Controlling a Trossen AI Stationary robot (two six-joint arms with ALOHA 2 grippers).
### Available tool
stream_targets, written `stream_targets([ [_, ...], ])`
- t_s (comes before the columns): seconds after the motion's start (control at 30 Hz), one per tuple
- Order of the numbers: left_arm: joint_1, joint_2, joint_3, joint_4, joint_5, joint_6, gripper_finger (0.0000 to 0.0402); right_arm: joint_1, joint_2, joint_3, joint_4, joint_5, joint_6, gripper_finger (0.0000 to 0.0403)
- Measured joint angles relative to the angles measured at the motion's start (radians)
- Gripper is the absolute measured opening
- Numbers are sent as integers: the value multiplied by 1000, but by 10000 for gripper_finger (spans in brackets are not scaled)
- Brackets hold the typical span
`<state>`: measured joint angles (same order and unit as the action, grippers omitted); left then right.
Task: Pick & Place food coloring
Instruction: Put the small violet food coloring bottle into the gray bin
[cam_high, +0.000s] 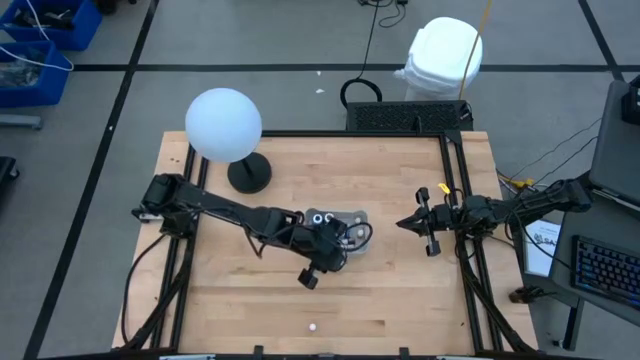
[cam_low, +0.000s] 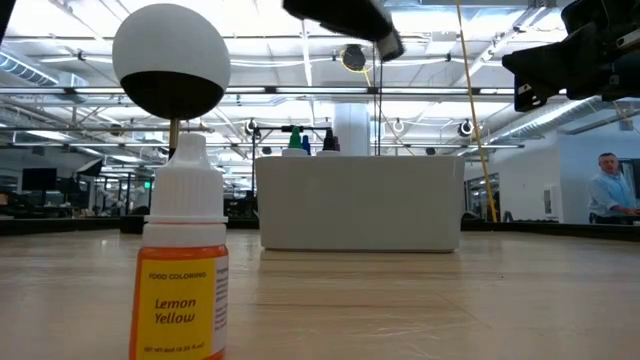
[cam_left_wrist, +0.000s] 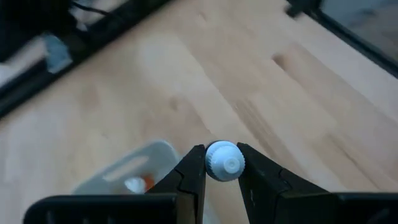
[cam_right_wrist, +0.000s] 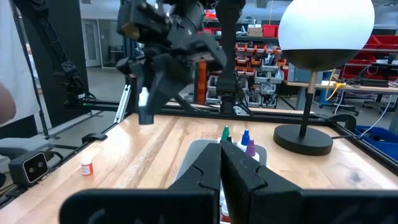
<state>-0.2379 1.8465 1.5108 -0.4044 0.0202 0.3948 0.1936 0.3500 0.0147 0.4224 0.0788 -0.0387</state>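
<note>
My left gripper hangs over the table's middle, just near of the clear tray, and is shut on a white-capped food coloring bottle. The right wrist view shows that bottle in the air. Green, blue and purple bottle tips stick up from the tray. A Lemon Yellow bottle stands upright on its base near the table's front edge. My right gripper waits shut at the right side, pointing level toward the tray. My left gripper pinches the bottle between its two fingers, one finger on each side of the ribbed white cap. The fingers slant down from the table's left. The bottle is lifted clear of table and tray; its body is hidden behind the cap.
A lamp with a white globe and a round black base stands at the far left. Black rails frame the tabletop. Bare wood lies between the tray and the front edge. A person is in the room beyond.
</note>
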Motion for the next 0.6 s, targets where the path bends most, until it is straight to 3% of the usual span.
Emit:
stream_targets([
  [0.27, 74, 0, 0, 147, -17, -57, 79, 0, 0, 0, 0, 0, -7, 0],
  [0.43, 136, 5, 1, 159, 12, -78, 79, 0, 0, 0, 1, -1, -16, 0],
  [0.6, 172, 96, 41, 132, 43, -102, 79, 0, -2, 0, 21, -1, -29, 0],
])
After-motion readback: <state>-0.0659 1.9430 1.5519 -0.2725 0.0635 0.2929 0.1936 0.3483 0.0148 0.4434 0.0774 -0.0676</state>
